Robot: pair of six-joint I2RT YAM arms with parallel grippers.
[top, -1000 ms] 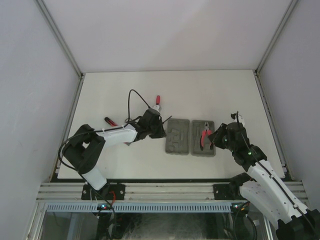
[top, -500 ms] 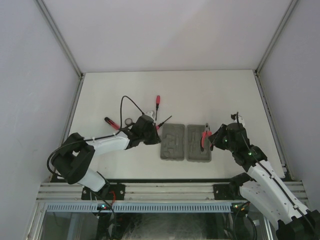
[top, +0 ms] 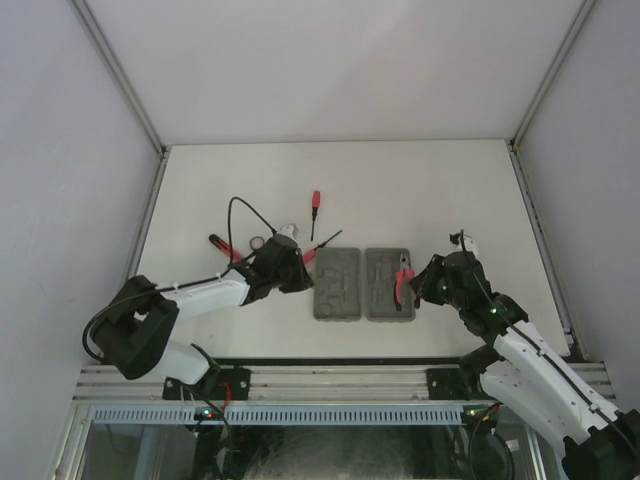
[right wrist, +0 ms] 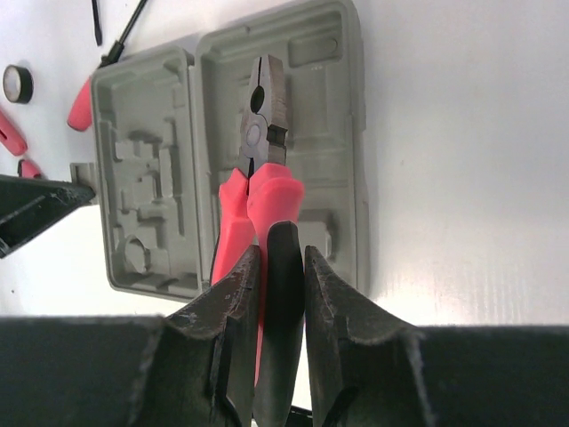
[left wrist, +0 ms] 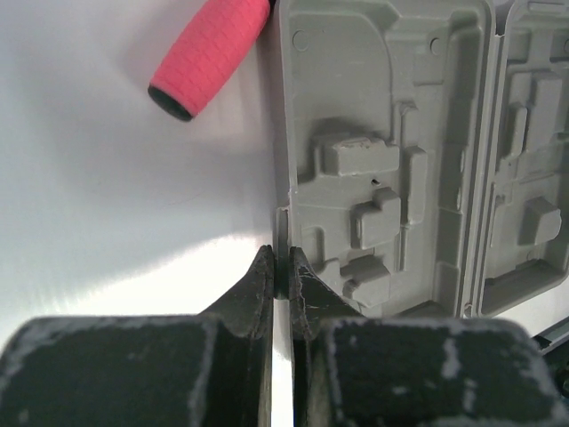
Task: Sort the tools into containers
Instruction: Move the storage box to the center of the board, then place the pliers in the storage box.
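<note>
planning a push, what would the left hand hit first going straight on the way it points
The left hand is shut on a tab at the edge of the left tray, so likely that edge itself; the red handle lies beyond, slightly left.

The two grey trays (left wrist: 356, 80) are matt moulded plastic, the screwdriver handle (left wrist: 209, 53) is red with a finely dimpled grip, the pliers (right wrist: 260, 151) pair a dull bare-metal head with smooth red sleeves, the white bench (left wrist: 107, 222) has a soft sheen, and the left gripper's (left wrist: 282, 271) black jaws look scuffed and dusty.
</note>
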